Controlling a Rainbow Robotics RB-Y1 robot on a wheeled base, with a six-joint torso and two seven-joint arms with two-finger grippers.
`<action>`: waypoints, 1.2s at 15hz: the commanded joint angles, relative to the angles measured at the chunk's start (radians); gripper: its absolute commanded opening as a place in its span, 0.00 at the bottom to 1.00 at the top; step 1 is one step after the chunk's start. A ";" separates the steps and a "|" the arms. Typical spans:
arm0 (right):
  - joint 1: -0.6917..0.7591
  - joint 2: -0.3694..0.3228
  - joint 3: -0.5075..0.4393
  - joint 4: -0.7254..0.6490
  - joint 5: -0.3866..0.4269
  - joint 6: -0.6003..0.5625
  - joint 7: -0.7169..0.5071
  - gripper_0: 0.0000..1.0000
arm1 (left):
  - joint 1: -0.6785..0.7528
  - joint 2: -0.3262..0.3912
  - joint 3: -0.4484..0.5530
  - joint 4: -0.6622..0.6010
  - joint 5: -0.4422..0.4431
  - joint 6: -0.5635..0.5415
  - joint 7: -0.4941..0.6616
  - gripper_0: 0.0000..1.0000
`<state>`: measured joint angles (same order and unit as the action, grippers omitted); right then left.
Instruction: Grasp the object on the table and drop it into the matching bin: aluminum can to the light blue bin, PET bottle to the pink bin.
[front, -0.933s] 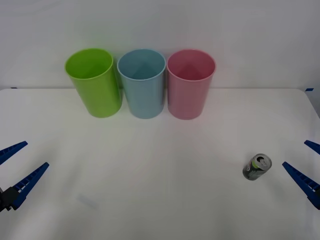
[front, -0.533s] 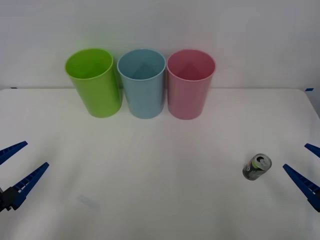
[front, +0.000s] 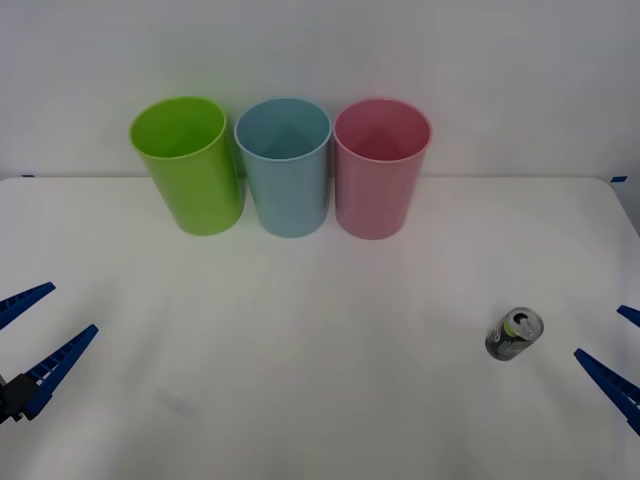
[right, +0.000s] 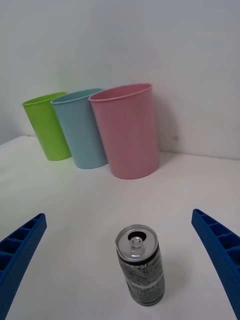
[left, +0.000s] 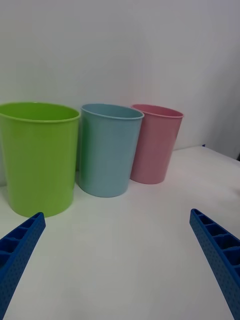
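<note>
Aluminum can (front: 515, 334) stands upright on the white surface (front: 320, 330) just beside the wide-open right hand (front: 620, 360), so I'd center both fingers around its body before squeezing; left hand (front: 35, 340) waits open.

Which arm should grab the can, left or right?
Right. The aluminum can stands on the table's right side, beside the open right gripper. The left gripper, also open, sits far across.
</note>
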<state>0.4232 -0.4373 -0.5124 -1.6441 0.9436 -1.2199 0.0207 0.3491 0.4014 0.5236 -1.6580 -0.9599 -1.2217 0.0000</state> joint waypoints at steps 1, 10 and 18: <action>0.020 -0.001 0.008 0.001 0.000 0.002 0.024 1.00 | 0.000 0.000 0.000 0.000 0.000 0.000 0.000 1.00; 0.058 -0.005 0.035 0.056 0.055 0.017 0.117 1.00 | 0.000 0.000 0.000 0.000 0.000 0.000 0.000 1.00; -0.007 -0.005 0.087 0.202 0.103 0.017 0.209 1.00 | 0.000 0.000 0.000 0.000 0.000 0.000 0.000 1.00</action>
<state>0.4258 -0.4418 -0.4323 -1.4625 1.0450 -1.2026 0.2201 0.3491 0.4014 0.5236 -1.6580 -0.9599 -1.2217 0.0000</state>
